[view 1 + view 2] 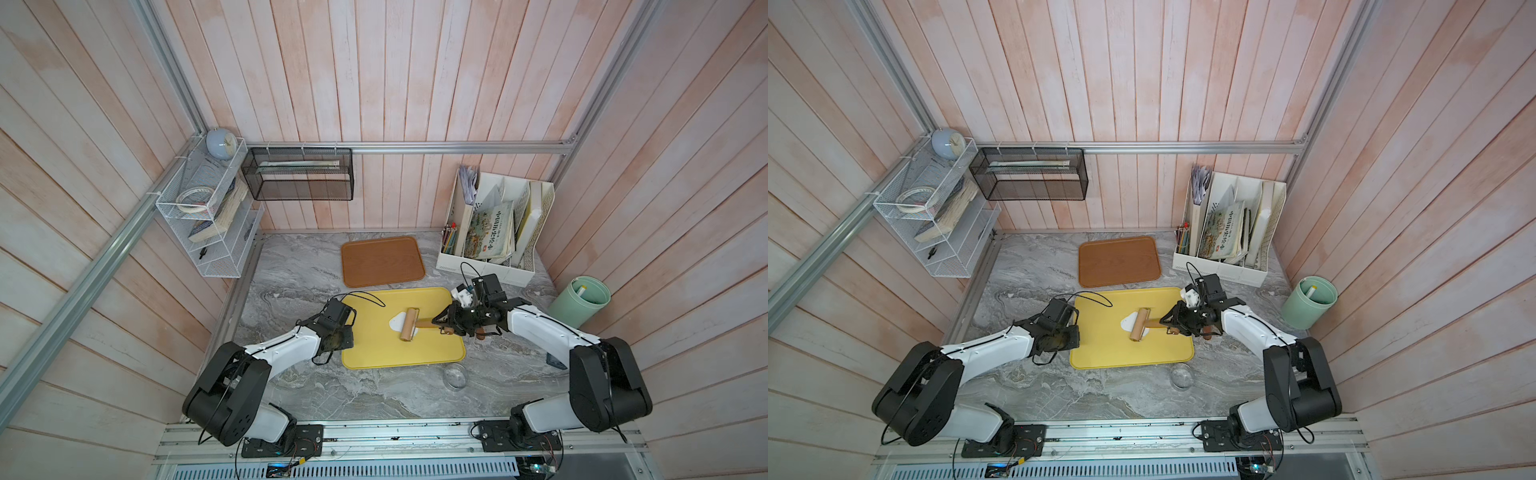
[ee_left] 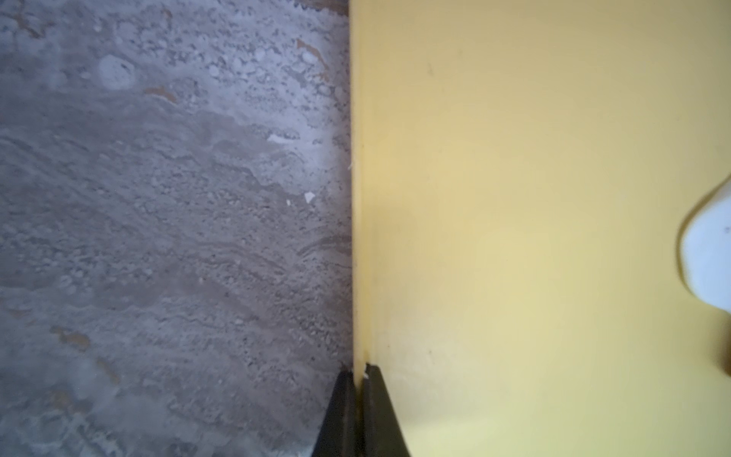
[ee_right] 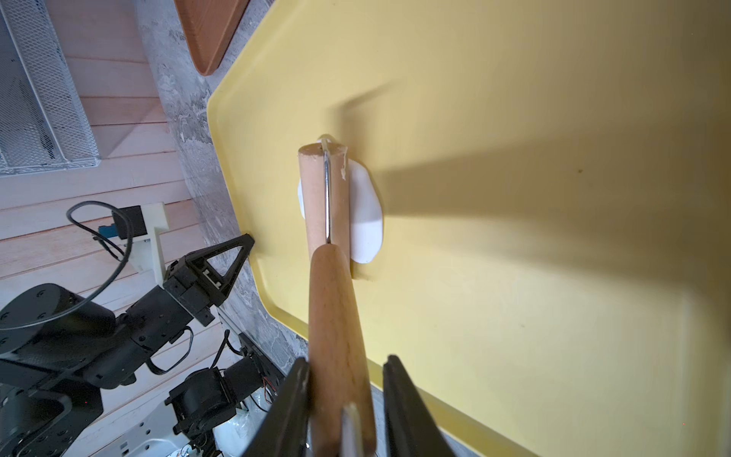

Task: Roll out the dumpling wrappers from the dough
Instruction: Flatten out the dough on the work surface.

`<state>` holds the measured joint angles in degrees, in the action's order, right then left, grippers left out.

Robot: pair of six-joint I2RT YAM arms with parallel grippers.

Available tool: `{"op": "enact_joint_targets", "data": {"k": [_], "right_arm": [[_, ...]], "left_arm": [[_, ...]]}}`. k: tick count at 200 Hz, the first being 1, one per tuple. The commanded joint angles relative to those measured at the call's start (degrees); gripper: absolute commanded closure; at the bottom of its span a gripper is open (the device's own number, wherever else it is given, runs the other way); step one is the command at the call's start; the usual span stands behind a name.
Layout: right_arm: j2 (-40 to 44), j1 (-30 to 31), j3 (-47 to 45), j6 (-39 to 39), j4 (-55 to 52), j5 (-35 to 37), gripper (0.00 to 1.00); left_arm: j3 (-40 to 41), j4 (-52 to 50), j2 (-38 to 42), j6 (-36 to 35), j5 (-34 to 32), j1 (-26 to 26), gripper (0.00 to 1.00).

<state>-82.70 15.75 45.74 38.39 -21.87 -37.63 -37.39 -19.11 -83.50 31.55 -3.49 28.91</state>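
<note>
The dough (image 1: 394,322) (image 3: 366,221) is a flattish white blob of irregular outline in the middle of the yellow tray (image 1: 374,349) (image 1: 1100,351). A wooden roller (image 1: 409,325) (image 1: 1140,325) (image 3: 312,198) lies across the dough and hides its middle. My right gripper (image 1: 440,322) (image 1: 1170,322) (image 3: 347,360) is shut on the roller's wooden handle (image 3: 332,300), coming in from the tray's right side. At the tray's left rim (image 2: 358,237) my left gripper (image 1: 348,337) (image 1: 1075,336) (image 2: 359,370) is shut on it. An edge of the dough (image 2: 708,253) shows in the left wrist view. No dumpling wrappers are in view.
An empty brown tray (image 1: 382,261) lies behind the yellow one. A small glass dish (image 1: 455,376) sits off the tray's front right corner. A white file organiser (image 1: 494,232) and a green cup (image 1: 579,301) stand at the back right. Wire racks (image 1: 208,216) hang on the left wall.
</note>
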Motion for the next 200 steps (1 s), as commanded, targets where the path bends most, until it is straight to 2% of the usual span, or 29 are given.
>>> {"op": "enact_joint_targets", "data": {"k": [1, 37, 55, 73, 90, 112, 149, 166, 200], "right_arm": [[-3.03, -4.04, -3.80, -3.46, -15.62, 25.25, 1.00], [-0.63, -7.95, -2.45, -5.58, -19.26, 26.96, 1.00], [2.12, -8.49, 0.84, -4.80, -20.30, 22.12, 1.00], [7.05, -7.61, 4.75, 1.12, -16.89, 11.77, 1.00], [12.44, -4.44, 7.30, 10.70, -10.30, 9.99, 1.00], [17.32, 2.04, 4.92, 24.64, 0.35, 14.49, 1.00], [21.96, 11.96, -5.57, 43.47, 11.94, 28.71, 1.00], [20.78, 15.20, -6.18, 46.63, 11.89, 33.12, 1.00], [18.32, 20.15, -6.67, 50.22, 11.17, 37.11, 1.00]], "left_arm": [[2.37, -5.76, -3.11, -0.61, 0.32, 0.45, 1.00], [2.37, -5.89, -3.07, -0.65, 0.32, 0.45, 1.00], [2.30, -5.85, -3.16, -0.66, 0.32, 0.45, 1.00], [2.28, -5.96, -3.24, -0.63, 0.32, 0.45, 1.00], [2.22, -5.92, -3.41, -0.61, 0.32, 0.47, 1.00], [2.08, -6.05, -3.45, -0.65, 0.49, 0.45, 1.00], [2.22, -6.03, -3.33, -0.70, 0.64, 0.54, 1.00], [2.11, -6.02, -3.41, -0.79, 0.67, 0.54, 1.00], [2.08, -6.02, -3.46, -0.70, 0.67, 0.54, 1.00]]}}
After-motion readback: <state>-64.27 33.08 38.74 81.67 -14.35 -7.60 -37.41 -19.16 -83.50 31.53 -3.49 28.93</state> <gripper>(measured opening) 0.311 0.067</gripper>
